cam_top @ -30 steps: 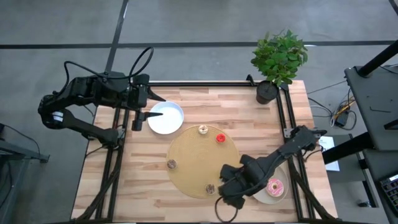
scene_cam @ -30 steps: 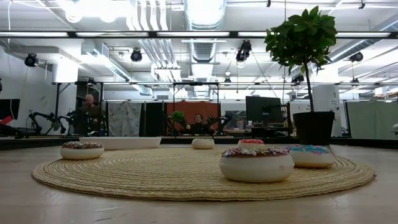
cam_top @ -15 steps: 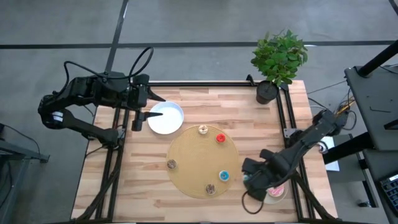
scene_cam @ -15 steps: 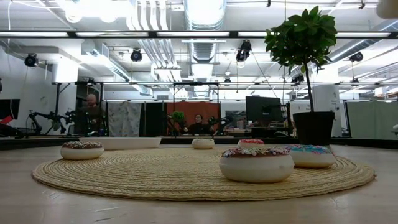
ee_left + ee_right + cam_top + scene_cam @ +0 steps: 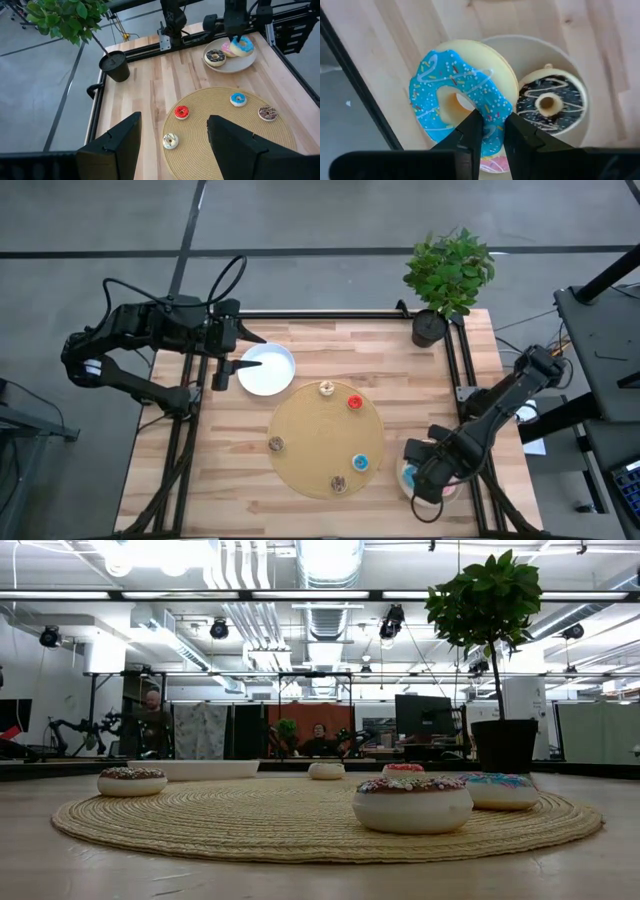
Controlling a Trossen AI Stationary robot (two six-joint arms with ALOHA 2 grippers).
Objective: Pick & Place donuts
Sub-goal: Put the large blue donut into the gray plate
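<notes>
Right wrist view: we see the right gripper [image 5: 488,131] pinching the blue-iced donut [image 5: 460,95] over the beige plate [image 5: 570,75] beside the chocolate donut [image 5: 550,106]; next, we judge, lowering and release.

The right gripper [image 5: 487,131] pinches the rim of a blue-iced donut [image 5: 457,97] between its two dark fingers [image 5: 469,137], closed tight on the icing with white squiggles and sprinkles. The donut hangs tilted above a pale round plate [image 5: 540,50]. Beside it, a chocolate-iced donut [image 5: 550,105] with white drizzle lies flat on that plate. A sliver of pink icing [image 5: 492,162] shows beneath the blue one. The plate rests on the light wooden tabletop [image 5: 405,30], close to its edge.
</notes>
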